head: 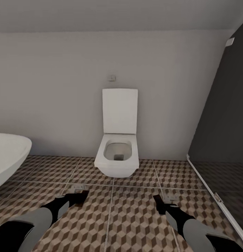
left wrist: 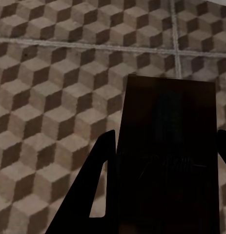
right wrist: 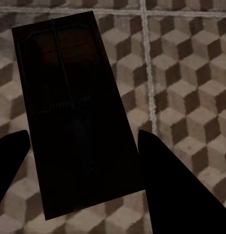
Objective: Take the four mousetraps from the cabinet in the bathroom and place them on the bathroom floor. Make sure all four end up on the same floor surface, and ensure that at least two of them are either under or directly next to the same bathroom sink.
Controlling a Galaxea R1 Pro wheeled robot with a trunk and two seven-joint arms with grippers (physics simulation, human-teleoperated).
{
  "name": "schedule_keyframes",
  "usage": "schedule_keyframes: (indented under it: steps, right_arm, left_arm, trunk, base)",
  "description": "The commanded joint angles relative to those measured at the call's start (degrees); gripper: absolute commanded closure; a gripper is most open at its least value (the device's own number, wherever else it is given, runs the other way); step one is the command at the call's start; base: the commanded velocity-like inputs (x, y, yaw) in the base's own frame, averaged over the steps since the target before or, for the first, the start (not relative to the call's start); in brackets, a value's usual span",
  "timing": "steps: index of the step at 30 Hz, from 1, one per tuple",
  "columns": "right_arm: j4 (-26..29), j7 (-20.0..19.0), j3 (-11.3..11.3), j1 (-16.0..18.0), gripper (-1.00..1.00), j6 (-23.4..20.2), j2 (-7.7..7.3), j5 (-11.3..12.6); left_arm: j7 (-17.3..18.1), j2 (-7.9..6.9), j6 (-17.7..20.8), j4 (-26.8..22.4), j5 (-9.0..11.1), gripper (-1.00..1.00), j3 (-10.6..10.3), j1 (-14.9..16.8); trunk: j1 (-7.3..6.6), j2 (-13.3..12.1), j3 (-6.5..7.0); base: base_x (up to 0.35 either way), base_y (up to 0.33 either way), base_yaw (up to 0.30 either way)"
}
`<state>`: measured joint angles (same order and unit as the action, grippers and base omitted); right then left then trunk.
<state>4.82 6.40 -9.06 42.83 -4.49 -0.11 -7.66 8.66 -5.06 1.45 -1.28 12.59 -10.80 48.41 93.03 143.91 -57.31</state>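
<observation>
- Mousetrap (left wrist: 166,161), left wrist view: dark and in shadow; wire parts faint; lower end cut off by the picture's edge; one side overlapped by a gripper finger (left wrist: 88,200).
- Mousetrap (right wrist: 76,112), right wrist view: very dark; wire barely legible.
- Left gripper (head: 78,196), head view: fingertips too small and dark to read the gap.
- Right gripper (head: 159,204), head view: same.
- Sink (head: 7,154): cut off at the picture's left edge.
- Wall plate (head: 112,77) above the toilet (head: 118,154): too small to identify.
- Dark panel (head: 222,119): cut off at right.

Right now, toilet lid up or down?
Up. The toilet lid stands upright against the wall, and the open bowl shows below it.
</observation>
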Motion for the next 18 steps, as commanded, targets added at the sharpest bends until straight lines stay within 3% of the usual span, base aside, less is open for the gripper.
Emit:
schedule_keyframes:
  steps: [1,9,18]
  right_arm:
    - [0.10,0.10,-0.43,0.00,1.00,-0.34,0.02,-0.60]
    - [0.11,0.10,-0.43,0.01,1.00,-0.34,0.02,-0.60]
    - [0.10,0.03,-0.43,0.03,1.00,-0.26,0.02,-0.60]
  left_arm:
    - [0.04,-0.02,0.13,-0.04,0.50,1.00,-0.45,0.02]
    - [0.04,-0.04,0.13,-0.04,0.50,1.00,-0.45,0.02]
    - [0.04,-0.04,0.08,-0.04,0.50,1.00,-0.43,0.02]
  trunk:
    - [0.01,0.04,-0.28]
    - [0.21,0.15,-2.05]
    - [0.21,0.15,-2.05]
  base:
    - [0.000,0.000,0.000]
    - [0.000,0.000,0.000]
    - [0.000,0.000,0.000]
